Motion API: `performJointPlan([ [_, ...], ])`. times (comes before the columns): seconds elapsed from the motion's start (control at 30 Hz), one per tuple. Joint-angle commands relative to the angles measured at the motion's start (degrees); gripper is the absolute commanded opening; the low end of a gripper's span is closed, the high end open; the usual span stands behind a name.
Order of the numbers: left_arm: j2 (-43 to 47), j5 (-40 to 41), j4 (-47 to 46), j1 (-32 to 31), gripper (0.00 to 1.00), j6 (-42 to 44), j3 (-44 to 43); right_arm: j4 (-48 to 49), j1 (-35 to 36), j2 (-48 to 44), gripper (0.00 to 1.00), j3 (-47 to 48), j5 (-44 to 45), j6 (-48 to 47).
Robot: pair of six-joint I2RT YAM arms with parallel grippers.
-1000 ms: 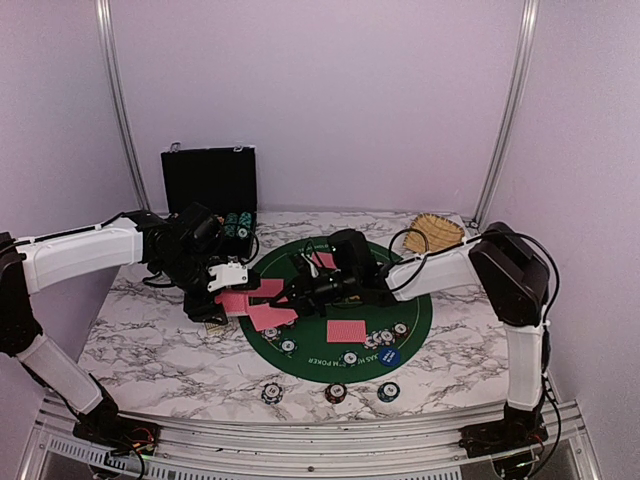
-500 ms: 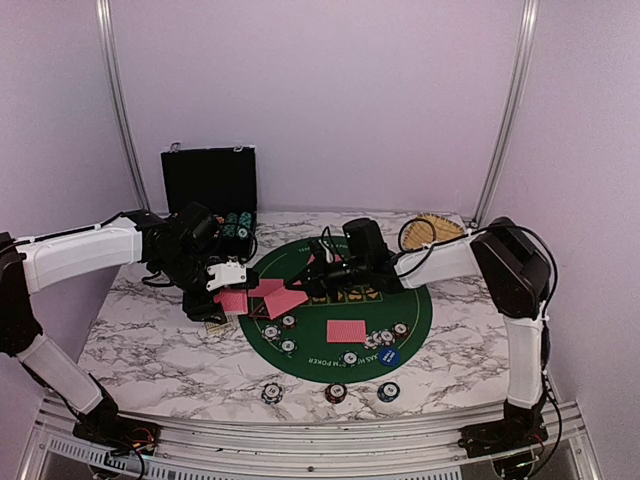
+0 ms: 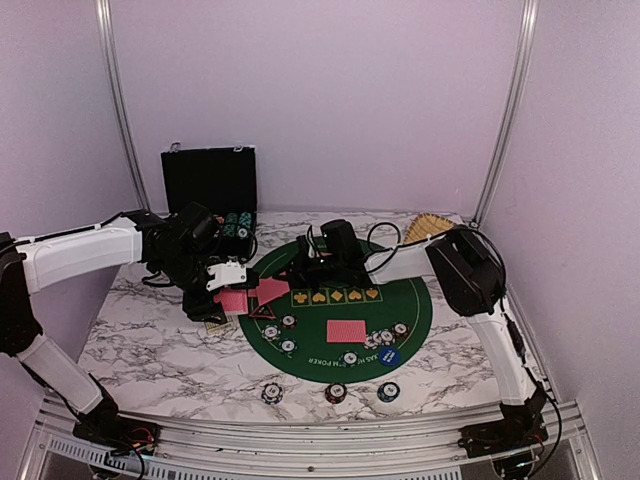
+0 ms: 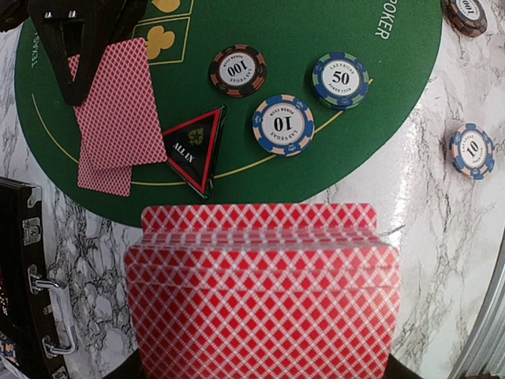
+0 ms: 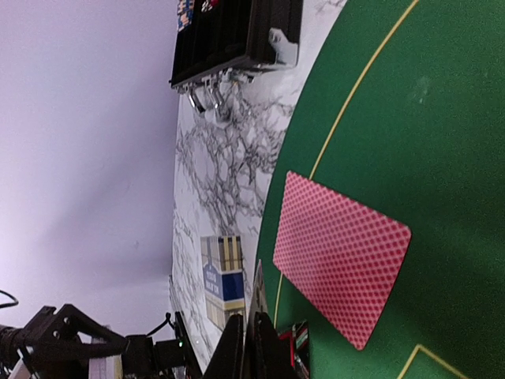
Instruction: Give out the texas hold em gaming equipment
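My left gripper [image 3: 222, 282] is shut on a fanned deck of red-backed playing cards [image 4: 264, 292] at the left edge of the green mat [image 3: 410, 300]. The deck hides its fingers in the left wrist view. My right gripper [image 5: 251, 341] is shut on one playing card [image 4: 114, 106] low over the mat's left side, and that card overlaps another card [image 5: 341, 257] lying flat. Beside them lie the red-black triangle marker [image 4: 193, 150], a black chip [image 4: 237, 71], a blue chip [image 4: 282, 125] and a teal chip [image 4: 339, 79]. The blue button [image 3: 390, 356] sits at the mat's front.
The open black chip case [image 3: 210, 180] stands at the back left and the wicker basket [image 3: 432, 230] at the back right. A card [image 3: 347, 331] and several chips lie on the mat's front. Three chips [image 3: 336, 392] sit on the marble before the mat. A card box [image 5: 222, 288] stands by the left arm.
The right arm has folded in toward the mat's back left, lowering its card over the mat's left side. The left arm and deck have stayed put.
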State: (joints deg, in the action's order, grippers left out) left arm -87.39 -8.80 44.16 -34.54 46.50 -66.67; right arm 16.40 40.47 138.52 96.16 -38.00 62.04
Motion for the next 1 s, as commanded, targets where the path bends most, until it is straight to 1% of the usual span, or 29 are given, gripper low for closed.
performJointPlan([
  [0.0, 1.53, -1.42, 0.85, 0.27, 0.22, -0.13, -0.03, 0.34, -0.17, 2.60, 0.07, 4.88, 4.22, -0.82],
  [0.33, 1.27, -1.97, 1.19, 0.18, 0.22, -0.53, -0.47, 0.72, 0.39, 8.71, 0.09, 11.79, 6.49, 0.05],
  [0.57, 1.18, -1.99, 1.43, 0.18, 0.22, -0.40, -0.47, -0.96, 0.61, 11.31, 0.12, 16.96, 8.82, -2.53],
  [0.67, 1.28, -2.17, 1.52, 0.18, 0.22, -0.42, -0.47, -1.90, 0.62, 12.36, 0.20, 20.07, 8.90, -3.96],
  [0.83, 1.30, -2.14, 1.67, 0.18, 0.22, -0.37, -0.47, -3.92, 0.63, 13.74, 0.39, 23.87, 8.10, -6.85],
  [0.97, 1.26, -2.10, 1.83, 0.18, 0.22, -0.44, -0.39, -5.25, 0.64, 13.94, 0.46, 25.39, 7.23, -8.90],
])
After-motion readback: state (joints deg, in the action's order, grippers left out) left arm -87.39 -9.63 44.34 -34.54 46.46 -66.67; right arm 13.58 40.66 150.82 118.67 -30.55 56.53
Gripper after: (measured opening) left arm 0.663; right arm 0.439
